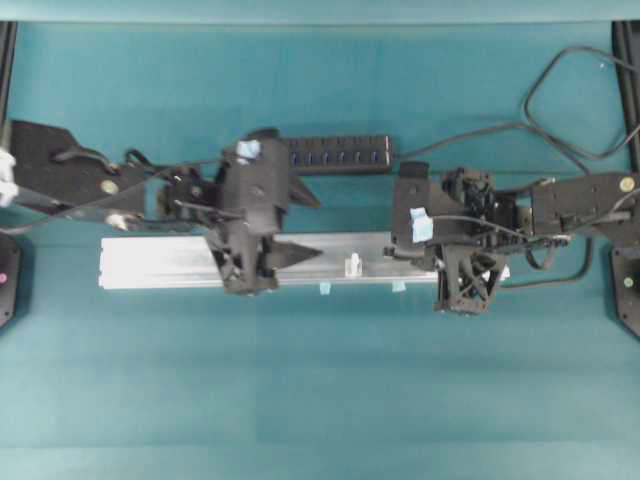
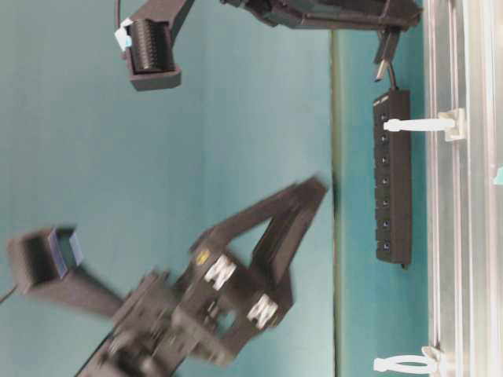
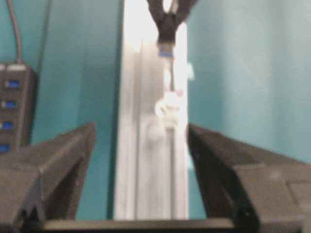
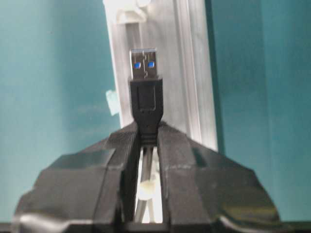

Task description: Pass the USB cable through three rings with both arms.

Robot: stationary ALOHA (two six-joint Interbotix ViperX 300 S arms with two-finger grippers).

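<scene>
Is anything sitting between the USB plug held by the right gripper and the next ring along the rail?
Nothing visible. The right gripper holds the USB plug aimed along the aluminium rail; the ring ahead has bare rail before it.

Both arms (image 1: 250, 215) are black, lattice-framed, light-blue-tagged, thinly cabled, ending in wedge-fingered claws.

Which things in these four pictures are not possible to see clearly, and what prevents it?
- Third ring: overhead view shows only one ring; the arms cover parts of the aluminium rail.
- USB cable behind its plug: right wrist view, hidden between the right gripper's fingers.
- Left gripper: left wrist view, blurred, finger bases cut off.
- Rail ends: table-level view, cropped.
</scene>
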